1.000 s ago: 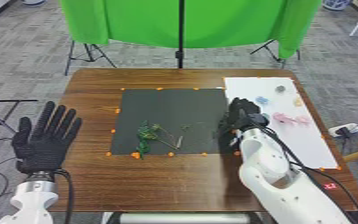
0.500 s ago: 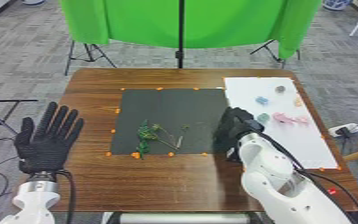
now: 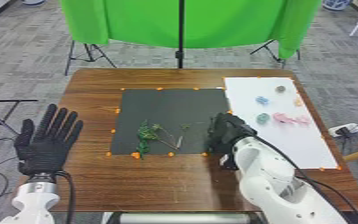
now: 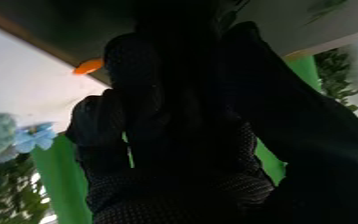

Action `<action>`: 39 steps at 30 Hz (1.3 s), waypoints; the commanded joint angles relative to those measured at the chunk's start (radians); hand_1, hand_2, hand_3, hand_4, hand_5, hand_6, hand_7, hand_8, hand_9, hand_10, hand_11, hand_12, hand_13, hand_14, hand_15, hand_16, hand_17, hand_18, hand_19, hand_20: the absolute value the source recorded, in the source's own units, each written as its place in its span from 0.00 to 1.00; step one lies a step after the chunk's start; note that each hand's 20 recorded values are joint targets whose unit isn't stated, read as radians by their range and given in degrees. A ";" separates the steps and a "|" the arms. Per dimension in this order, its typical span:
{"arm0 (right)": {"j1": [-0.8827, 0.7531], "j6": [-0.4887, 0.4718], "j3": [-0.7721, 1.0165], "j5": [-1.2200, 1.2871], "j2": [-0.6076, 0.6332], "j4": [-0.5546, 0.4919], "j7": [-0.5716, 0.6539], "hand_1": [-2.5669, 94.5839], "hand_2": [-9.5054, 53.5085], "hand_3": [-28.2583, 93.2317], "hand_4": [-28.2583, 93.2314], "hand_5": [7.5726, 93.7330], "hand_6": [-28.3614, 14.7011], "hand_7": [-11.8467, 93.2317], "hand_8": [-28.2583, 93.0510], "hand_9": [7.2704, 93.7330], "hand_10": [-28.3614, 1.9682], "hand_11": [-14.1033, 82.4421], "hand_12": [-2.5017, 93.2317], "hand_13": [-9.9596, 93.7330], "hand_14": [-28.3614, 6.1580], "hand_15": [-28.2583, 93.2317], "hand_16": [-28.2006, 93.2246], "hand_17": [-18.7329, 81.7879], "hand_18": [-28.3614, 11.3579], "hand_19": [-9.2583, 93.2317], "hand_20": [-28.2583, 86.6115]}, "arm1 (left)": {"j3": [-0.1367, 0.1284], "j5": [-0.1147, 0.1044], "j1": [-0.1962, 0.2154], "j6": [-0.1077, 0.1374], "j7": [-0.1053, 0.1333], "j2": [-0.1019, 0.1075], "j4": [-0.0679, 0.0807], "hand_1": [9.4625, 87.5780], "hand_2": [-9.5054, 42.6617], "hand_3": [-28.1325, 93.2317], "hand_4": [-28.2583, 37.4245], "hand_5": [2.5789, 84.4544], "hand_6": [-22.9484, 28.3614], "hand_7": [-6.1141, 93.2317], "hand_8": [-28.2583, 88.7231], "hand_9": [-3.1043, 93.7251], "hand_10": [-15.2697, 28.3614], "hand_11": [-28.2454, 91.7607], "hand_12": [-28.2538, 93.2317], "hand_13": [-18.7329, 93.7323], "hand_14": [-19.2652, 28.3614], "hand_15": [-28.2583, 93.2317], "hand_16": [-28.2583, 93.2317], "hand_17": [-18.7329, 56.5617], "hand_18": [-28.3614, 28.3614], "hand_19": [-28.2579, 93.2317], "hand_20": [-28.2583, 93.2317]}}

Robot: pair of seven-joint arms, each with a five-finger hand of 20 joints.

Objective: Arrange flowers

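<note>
My right hand [image 3: 230, 133] is over the lower right part of the dark mat [image 3: 171, 102], near the white sheet's edge. In the right wrist view, the dark glove of my right hand [image 4: 180, 170] hides whatever might be in its grasp. Green sprigs [image 3: 145, 134] and thin stems [image 3: 166, 138] lie on the mat's lower half. On the white sheet [image 3: 304, 147] are a blue flower [image 3: 262, 100], a teal flower [image 3: 262, 118], pink flowers [image 3: 290, 119], a grey one [image 3: 279, 89] and a peach one [image 3: 298, 101]. My left hand [image 3: 44, 145] is open left of the mat, fingers straight.
Orange tape marks [image 3: 135, 155] line the mat's border on the brown wooden table [image 3: 140, 187]. Beyond the table's far edge stand a green cloth backdrop [image 3: 140, 25] and a black stand [image 3: 180, 54].
My right hand has moved left and toward the table's near edge, off the white sheet's side. The teal flower has come out from behind it. The left hand has barely shifted.
</note>
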 commanded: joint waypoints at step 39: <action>-0.106 0.127 0.048 0.049 0.031 -0.112 0.043 0.39 0.00 0.90 0.04 0.71 0.53 0.46 0.23 0.62 0.20 0.29 0.18 0.66 0.32 0.77 0.39 0.56 0.07 1.00 0.65 | 0.002 -0.010 0.012 0.016 -0.014 -0.012 0.002 0.18 0.45 0.86 0.00 0.48 0.61 0.13 0.17 0.40 0.66 0.35 0.30 0.39 0.72 0.42 0.19 0.15 0.72 0.47 0.32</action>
